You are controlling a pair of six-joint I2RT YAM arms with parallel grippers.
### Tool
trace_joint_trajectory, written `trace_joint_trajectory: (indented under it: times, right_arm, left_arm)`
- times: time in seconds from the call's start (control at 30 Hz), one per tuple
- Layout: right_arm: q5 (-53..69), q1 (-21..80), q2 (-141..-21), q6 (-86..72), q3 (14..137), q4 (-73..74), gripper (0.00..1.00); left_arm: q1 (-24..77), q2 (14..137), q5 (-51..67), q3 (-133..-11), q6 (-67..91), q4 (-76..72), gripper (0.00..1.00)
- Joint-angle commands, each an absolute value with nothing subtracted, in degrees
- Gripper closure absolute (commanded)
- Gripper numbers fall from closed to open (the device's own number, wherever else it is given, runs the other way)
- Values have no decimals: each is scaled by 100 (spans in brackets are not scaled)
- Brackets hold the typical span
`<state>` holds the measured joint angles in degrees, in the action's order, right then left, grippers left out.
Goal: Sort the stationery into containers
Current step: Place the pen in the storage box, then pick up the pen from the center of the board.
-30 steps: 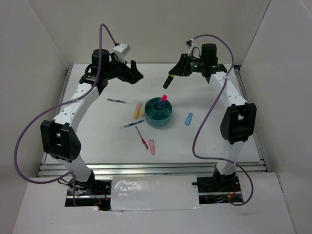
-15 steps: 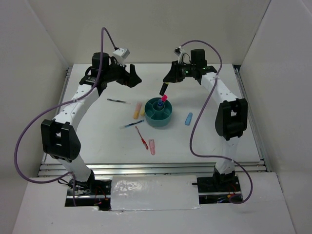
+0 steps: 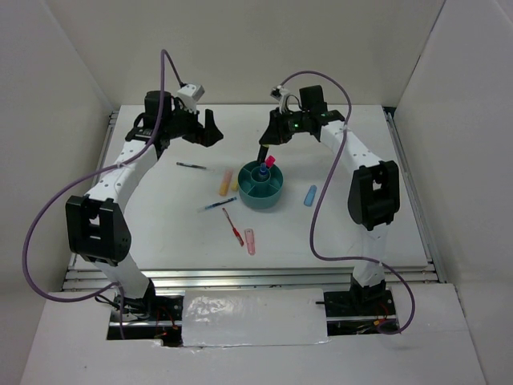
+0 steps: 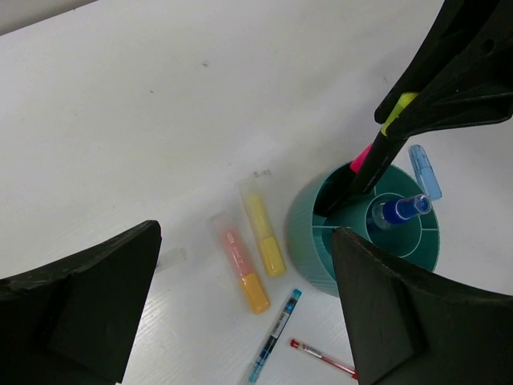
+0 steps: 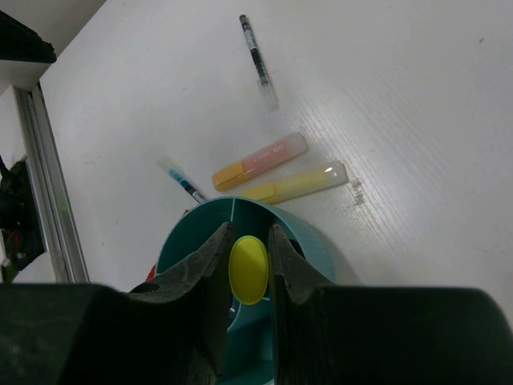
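The teal organiser bowl (image 3: 272, 195) (image 4: 309, 233) (image 5: 309, 241) stands mid-table. My right gripper (image 3: 265, 144) (image 5: 249, 258) is shut on a dark marker with a yellow end (image 5: 249, 269) (image 4: 375, 156), held upright with its lower tip inside an outer compartment at the bowl's far side. A pink marker (image 3: 270, 161) stands in the bowl, and a blue-capped bottle (image 4: 398, 210) sits in the central cup. My left gripper (image 3: 210, 128) (image 4: 240, 309) hangs open above the table left of the bowl, holding nothing.
Left of the bowl lie an orange marker (image 3: 225, 182) (image 4: 240, 263) and a yellow marker (image 4: 264, 234). A dark pen (image 3: 195, 166), blue pen (image 3: 216, 205), red pen (image 3: 233, 227) and pink marker (image 3: 250, 241) lie around; a light-blue marker (image 3: 310, 195) lies right.
My right gripper has carried the marker leftward and down, from behind the bowl to over its far rim. The left arm has shifted slightly left, still open.
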<state>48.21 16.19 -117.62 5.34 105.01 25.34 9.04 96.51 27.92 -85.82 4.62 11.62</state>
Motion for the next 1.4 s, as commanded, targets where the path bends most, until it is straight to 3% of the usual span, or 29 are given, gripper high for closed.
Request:
trace_joint_trajectory:
  times: [0.0,0.1,0.23,0.47,0.67,0.9,1.03,1.17,1.37]
  right_arm:
    - [4799,1758,-11698,984,10582,2584,99]
    - [4764,1784,-11724,1098,10564,2593,97]
    - [4685,1793,-11830,1195,10731,2742,83]
    - [4614,1802,-11821,1292,10740,2909,70]
    - [4623,1819,-11777,1310,10705,2936,49]
    - [4623,1784,-11550,1117,10775,2874,48]
    - [4614,1609,-11199,923,10565,2699,48]
    - [4474,1249,-10802,686,10020,2558,50]
    - [4184,774,-10547,264,9572,2593,50]
  left_arm:
    - [897,9457,2795,-8552,387,984,1]
    - [897,9466,2760,-8543,378,1011,1]
    - [897,9475,2699,-8438,360,1055,1]
    - [923,9448,2172,-7990,642,1090,1]
    - [1063,9474,1539,-7770,676,1221,1]
    - [1292,9703,1186,-7779,738,1599,1]
    - [1283,9485,1493,-7314,800,1408,14]
    - [1310,9080,1486,-6513,835,941,20]
    - [1573,9631,424,-7074,1160,1185,27]
